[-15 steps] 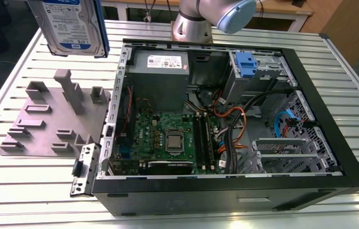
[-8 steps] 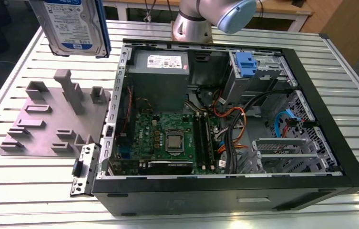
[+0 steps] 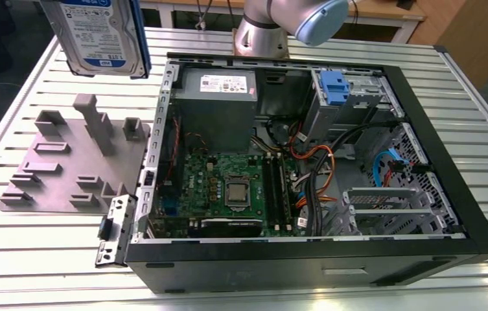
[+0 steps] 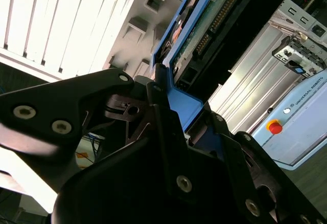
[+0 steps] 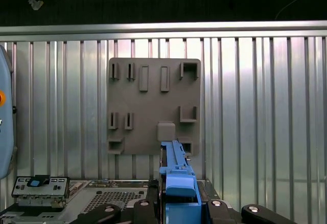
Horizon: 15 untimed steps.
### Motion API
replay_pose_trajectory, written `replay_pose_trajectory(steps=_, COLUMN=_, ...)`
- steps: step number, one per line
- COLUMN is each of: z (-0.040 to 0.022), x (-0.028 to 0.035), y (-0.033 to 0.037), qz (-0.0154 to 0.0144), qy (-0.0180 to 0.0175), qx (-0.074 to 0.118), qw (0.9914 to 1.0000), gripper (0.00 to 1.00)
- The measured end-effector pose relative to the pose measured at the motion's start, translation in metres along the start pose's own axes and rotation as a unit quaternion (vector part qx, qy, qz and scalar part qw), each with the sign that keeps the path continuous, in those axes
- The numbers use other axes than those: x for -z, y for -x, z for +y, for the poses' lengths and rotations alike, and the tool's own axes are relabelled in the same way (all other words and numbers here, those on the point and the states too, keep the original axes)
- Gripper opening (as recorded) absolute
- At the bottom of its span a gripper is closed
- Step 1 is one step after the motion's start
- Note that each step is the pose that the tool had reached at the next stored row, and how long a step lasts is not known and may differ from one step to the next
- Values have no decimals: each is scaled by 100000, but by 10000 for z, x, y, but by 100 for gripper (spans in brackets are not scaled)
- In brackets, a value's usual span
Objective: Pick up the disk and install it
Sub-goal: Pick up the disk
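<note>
Blue-railed disk (image 4: 202, 29) partly behind gripper (image 4: 181, 104)

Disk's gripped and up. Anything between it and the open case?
Nothing visible blocks it. The gripper is shut on the disk, which hangs above the grey fixture, to the exterior view's left of the computer case. The case's top side is open; cables lie inside beside the drive cage.

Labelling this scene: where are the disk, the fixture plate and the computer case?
the disk (image 3: 105, 29): exterior view, labelled face
the fixture plate (image 5: 153, 106): first wrist view, flat middle
the computer case (image 3: 269, 269): exterior view, black outer wall
</note>
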State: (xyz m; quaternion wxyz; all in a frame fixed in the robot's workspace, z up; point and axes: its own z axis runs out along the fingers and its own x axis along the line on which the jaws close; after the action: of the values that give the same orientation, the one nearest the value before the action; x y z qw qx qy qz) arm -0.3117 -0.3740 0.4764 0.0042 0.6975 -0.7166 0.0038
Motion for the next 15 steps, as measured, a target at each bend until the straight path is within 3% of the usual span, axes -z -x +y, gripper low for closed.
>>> replay_pose_trajectory(steps=8, z=-31, x=0, y=-32, qz=24, qy=0, qx=-34, qw=100000, gripper=37)
replay_pose_trajectory(steps=15, z=-163, x=0, y=-36, qz=23, qy=42, qx=-39, qw=100000, gripper=37)
